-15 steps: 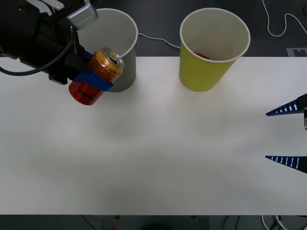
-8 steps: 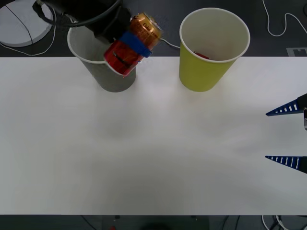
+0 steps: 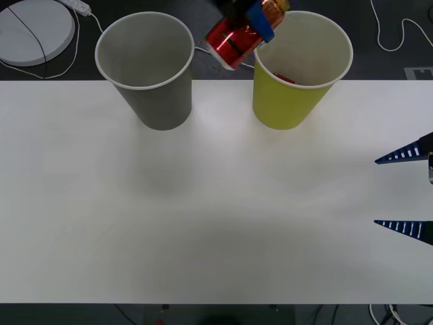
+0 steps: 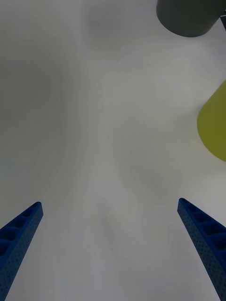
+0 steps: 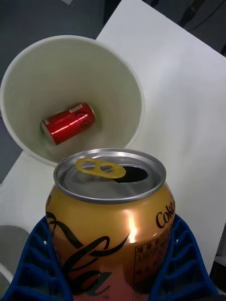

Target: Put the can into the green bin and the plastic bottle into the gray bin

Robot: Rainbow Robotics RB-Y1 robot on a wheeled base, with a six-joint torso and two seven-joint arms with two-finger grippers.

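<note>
While two bins are standing on the tabletop (image 3: 216,203), gray bin (image 3: 152,68) and green bin (image 3: 298,74), two cans are showing: one lying inside the green bin, the can (image 3: 238,35) tilting at its rim, clamped in the left gripper's (image 3: 260,20) fingers, arm cut off above. The right gripper (image 3: 404,191) is waiting, fingers spread wide.

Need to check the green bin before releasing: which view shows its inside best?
The left wrist view: it looks down into the green bin, where a red can already lies. The front view shows its inside only at a slant, the right wrist view just its outer wall.
</note>
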